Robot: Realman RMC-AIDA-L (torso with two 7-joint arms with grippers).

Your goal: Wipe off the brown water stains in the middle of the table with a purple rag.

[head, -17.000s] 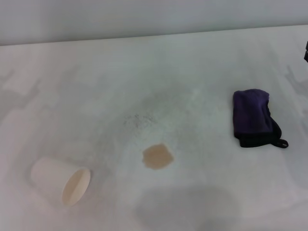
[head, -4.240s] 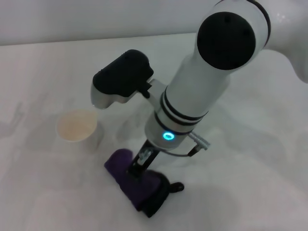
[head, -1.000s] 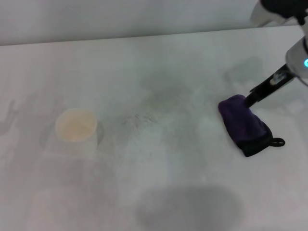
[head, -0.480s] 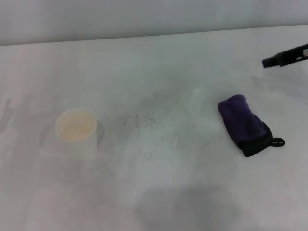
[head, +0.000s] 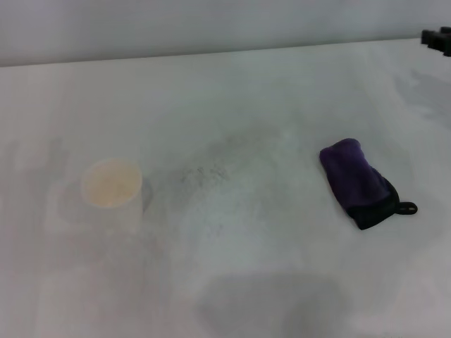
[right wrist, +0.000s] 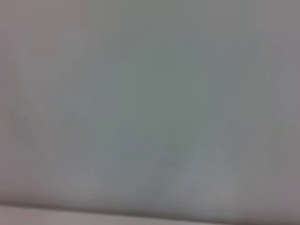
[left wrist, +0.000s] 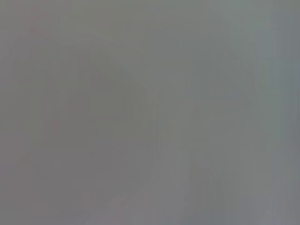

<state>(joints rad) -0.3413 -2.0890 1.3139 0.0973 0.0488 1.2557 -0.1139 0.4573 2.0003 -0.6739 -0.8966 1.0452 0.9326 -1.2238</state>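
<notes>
The purple rag (head: 358, 182) lies folded on the white table (head: 268, 267) at the right, its black edge and little loop toward the front right. No gripper touches it. Only a dark tip of my right gripper (head: 440, 36) shows at the far right edge of the head view, well behind the rag and apart from it. No brown blotch shows in the middle of the table; only faint grey speckles (head: 204, 174) show there. My left gripper is out of view. Both wrist views show only a plain pale surface.
A white paper cup (head: 111, 186) stands upright on the left of the table, mouth up. The table's back edge (head: 211, 53) meets a grey wall.
My right gripper has left the rag and pulled back up and to the right, to the edge of the view. The rag stays where it was set down.
</notes>
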